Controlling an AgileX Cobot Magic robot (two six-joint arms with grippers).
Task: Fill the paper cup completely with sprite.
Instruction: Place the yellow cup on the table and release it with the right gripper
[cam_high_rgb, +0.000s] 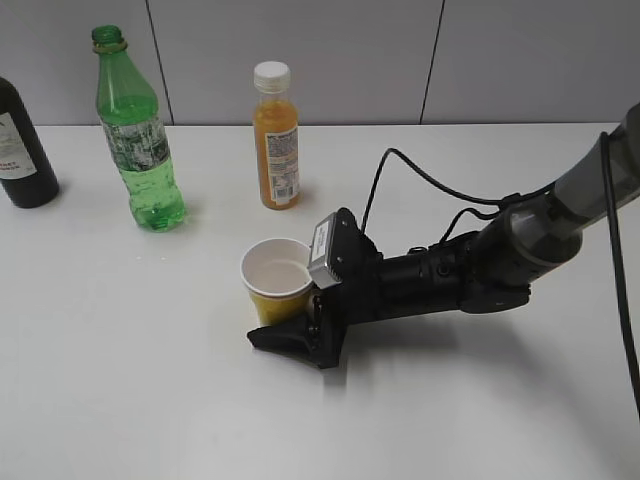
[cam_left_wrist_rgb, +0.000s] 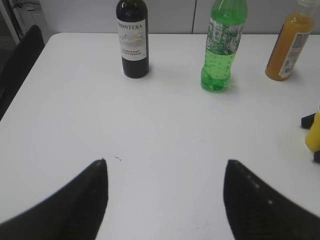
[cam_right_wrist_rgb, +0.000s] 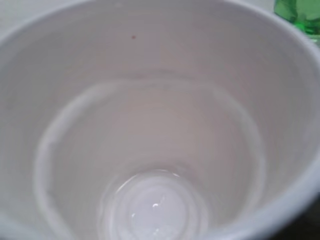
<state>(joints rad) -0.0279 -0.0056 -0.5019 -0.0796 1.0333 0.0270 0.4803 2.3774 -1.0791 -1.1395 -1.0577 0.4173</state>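
The paper cup (cam_high_rgb: 280, 300), yellow outside and white inside, stands upright at the table's middle. My right gripper (cam_high_rgb: 275, 322) lies low on the table with its fingers on either side of the cup's base. Only the near finger (cam_high_rgb: 285, 340) shows, and I cannot see whether it presses on the cup. In the right wrist view the cup (cam_right_wrist_rgb: 150, 100) fills the frame, white down to a glossy bottom. The green sprite bottle (cam_high_rgb: 140, 150) (cam_left_wrist_rgb: 220, 50) stands capped at the back left. My left gripper (cam_left_wrist_rgb: 166, 162) hangs open over bare table, holding nothing.
An orange juice bottle (cam_high_rgb: 277, 140) (cam_left_wrist_rgb: 290, 47) with a white cap stands behind the cup. A dark glass bottle (cam_high_rgb: 20, 150) (cam_left_wrist_rgb: 133, 42) is at the far left. A black cable (cam_high_rgb: 400, 165) loops over the right arm. A dark chair back (cam_left_wrist_rgb: 20, 65) sits beyond the table's left edge.
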